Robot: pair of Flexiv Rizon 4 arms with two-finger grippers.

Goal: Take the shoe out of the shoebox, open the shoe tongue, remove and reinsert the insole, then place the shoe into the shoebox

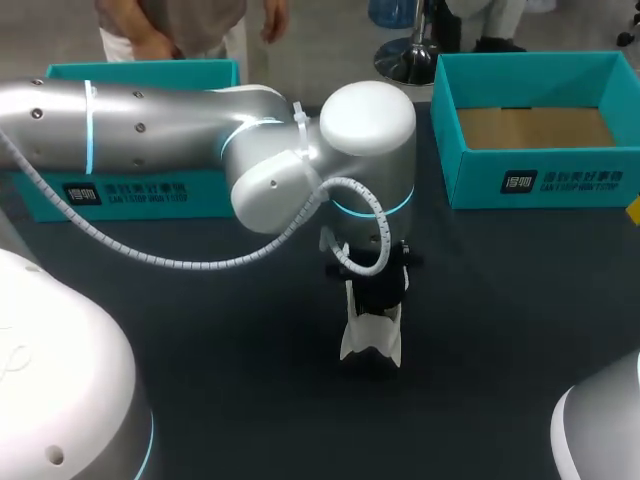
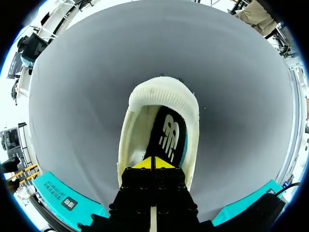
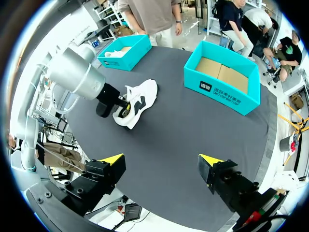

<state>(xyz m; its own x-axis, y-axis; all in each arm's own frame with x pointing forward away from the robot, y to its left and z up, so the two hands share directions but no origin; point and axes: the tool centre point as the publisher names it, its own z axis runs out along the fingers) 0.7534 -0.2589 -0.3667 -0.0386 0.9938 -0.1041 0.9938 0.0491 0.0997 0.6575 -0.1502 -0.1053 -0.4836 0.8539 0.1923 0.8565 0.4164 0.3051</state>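
Observation:
A white shoe (image 1: 370, 338) lies on the dark table near its middle, heel toward me in the head view. My left gripper (image 2: 153, 163) is at the shoe's heel opening, its yellow tips pressed together on the part of the black insole (image 2: 169, 135) nearer the toe. The insole slants up out of the shoe (image 2: 161, 99), showing a teal edge. From the right wrist view the left gripper (image 3: 120, 104) is seen at the shoe (image 3: 141, 99). My right gripper (image 3: 161, 162) hangs high over the table's near side, fingers wide apart with nothing between them.
A teal shoebox (image 1: 540, 175) with a bare cardboard floor stands at the back right. A second teal box (image 1: 120, 195) at the back left is partly hidden by my left arm (image 1: 150, 125). My right arm (image 1: 600, 430) shows at the near right corner.

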